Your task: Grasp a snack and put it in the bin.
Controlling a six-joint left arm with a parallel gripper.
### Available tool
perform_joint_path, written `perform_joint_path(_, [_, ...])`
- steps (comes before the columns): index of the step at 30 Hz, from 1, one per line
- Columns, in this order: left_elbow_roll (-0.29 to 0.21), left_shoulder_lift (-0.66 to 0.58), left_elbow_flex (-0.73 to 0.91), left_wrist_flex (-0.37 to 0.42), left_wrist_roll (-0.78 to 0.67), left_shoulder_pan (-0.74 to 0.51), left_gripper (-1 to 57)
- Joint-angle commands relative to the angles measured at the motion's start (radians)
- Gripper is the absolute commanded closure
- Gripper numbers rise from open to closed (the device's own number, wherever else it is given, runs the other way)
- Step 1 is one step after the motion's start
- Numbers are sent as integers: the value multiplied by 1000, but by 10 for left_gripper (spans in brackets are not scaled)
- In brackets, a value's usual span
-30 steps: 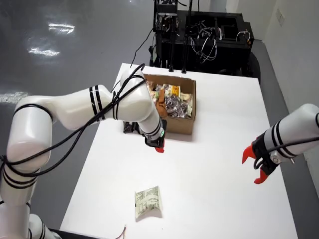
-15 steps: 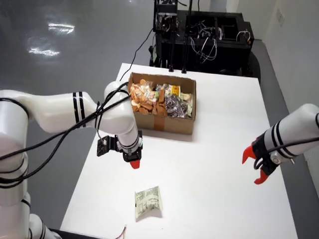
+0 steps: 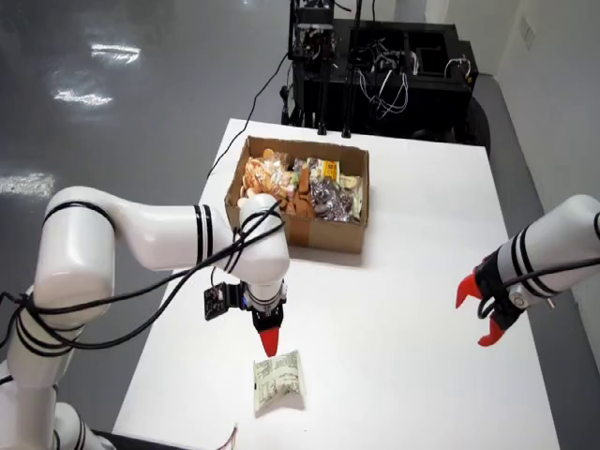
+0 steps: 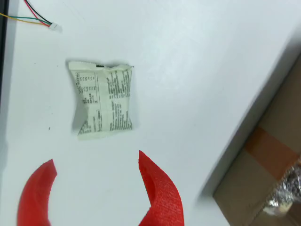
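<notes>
A pale green snack packet [image 3: 279,382] with printed text lies flat on the white table [image 3: 412,281] near its front edge. In the overhead view my gripper [image 3: 269,339], with red fingers, points down just above and behind the packet. In the wrist view the gripper [image 4: 94,162] is open and empty, with the packet [image 4: 103,100] lying just beyond the fingertips and apart from them. The cardboard bin [image 3: 323,234] stands behind the gripper and holds several snack packets.
A second arm with an open red gripper [image 3: 486,314] hangs over the right side of the table. A thin wire with a white plug [image 4: 40,20] lies by the table's front edge. The bin's corner [image 4: 268,188] shows in the wrist view. Black equipment [image 3: 384,66] stands behind the table.
</notes>
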Motion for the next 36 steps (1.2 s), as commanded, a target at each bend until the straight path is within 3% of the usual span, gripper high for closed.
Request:
perform_joint_path(1, [10, 69, -25, 2, -41, -5, 201])
perform_joint_path(16, [31, 284, -139, -1, -60, 4, 136])
perform_joint_path(36, [18, 458, -226, -76, -60, 17, 124])
